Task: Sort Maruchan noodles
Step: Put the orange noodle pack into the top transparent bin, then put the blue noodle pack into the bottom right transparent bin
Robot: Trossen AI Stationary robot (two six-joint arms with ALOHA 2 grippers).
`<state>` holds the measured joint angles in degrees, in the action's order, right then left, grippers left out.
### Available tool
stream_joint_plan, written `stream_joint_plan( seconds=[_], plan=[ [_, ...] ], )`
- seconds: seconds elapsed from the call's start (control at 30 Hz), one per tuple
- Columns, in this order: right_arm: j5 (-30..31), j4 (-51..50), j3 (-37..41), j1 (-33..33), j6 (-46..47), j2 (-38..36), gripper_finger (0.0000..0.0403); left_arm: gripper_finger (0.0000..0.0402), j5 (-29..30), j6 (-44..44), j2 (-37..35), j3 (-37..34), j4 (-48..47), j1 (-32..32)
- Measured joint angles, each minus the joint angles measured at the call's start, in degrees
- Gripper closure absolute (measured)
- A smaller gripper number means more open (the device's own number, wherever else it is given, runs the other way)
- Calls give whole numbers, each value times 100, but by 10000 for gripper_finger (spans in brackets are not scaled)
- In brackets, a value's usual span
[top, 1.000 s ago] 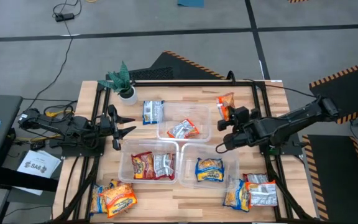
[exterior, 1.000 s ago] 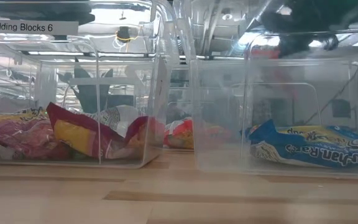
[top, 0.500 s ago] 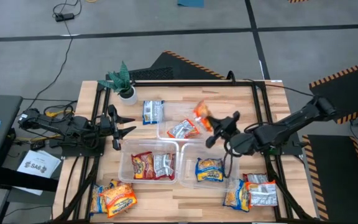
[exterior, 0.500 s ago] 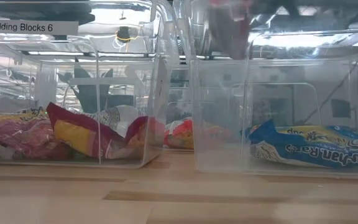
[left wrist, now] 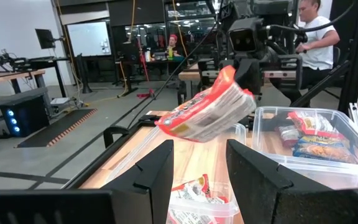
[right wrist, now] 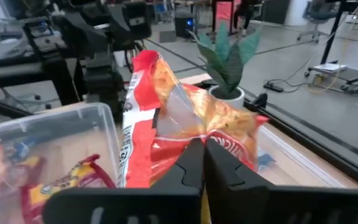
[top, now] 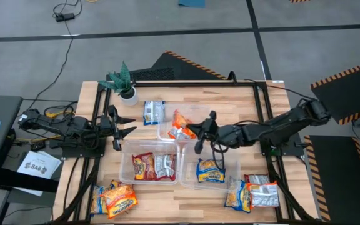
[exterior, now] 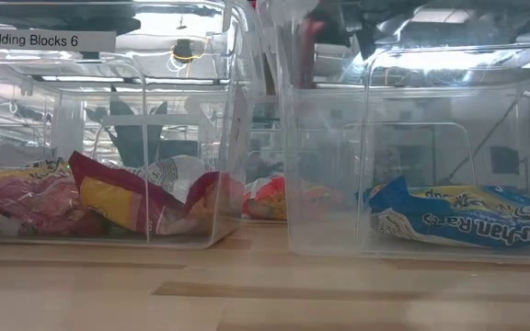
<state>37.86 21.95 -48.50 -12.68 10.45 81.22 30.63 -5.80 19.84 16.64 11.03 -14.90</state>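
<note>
My right gripper [top: 194, 130] is shut on an orange-and-red noodle packet [top: 181, 118] and carries it in the air over the far clear tub [top: 202, 112]. That tub has one red-and-white packet [top: 179, 132] on its floor. The near-left tub [top: 125, 167] holds red and silvery packets, and the near-right tub [top: 230, 178] a yellow-and-blue one [top: 210, 170]. A blue-and-white packet [top: 154, 111] lies flat on the table. My left gripper [top: 122, 128] waits open at the table's left side. In the left wrist view the held packet [left wrist: 207, 112] hangs ahead. My right gripper pinches the orange packet by its end edge [right wrist: 188, 134] between the two shut fingers [right wrist: 219, 165]. The fingers come nearly level from the table's right. The packet is lifted clear above the far tub, tilted, and sticks out beyond the fingertips toward the left.
Loose packets lie heaped at the near-left corner [top: 114, 199] and the near-right corner [top: 252, 192]. A small potted plant [top: 124, 81] stands at the far left. Black frame rails [top: 258, 112] run along the table's sides. A person [left wrist: 316, 31] is in the room beyond.
My right gripper has swung from the table's far right toward the left, staying shut on the orange packet. The packet has travelled with it, lifted clear the whole way, and now hangs over the far tub.
</note>
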Motion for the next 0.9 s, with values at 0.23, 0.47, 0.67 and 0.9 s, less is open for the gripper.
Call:
stream_joint_plan(
  seconds=[0.23, 0.47, 0.67, 0.9],
  plan=[
    [-16, -25, 1, 50, 20, 58, 322, 265, 0, 0, 2, 0, -1, -1],
    [253, -27, 1, 45, -136, 59, 218, 265, 0, 0, 0, 0, -4, 0],
    [353, -47, 1, 45, -189, -131, 166, 265, 7, -2, 2, 0, -4, -2],
    [357, -169, 0, 30, -193, -296, 163, 265, 13, -2, 2, 0, -9, 0]
  ],
)
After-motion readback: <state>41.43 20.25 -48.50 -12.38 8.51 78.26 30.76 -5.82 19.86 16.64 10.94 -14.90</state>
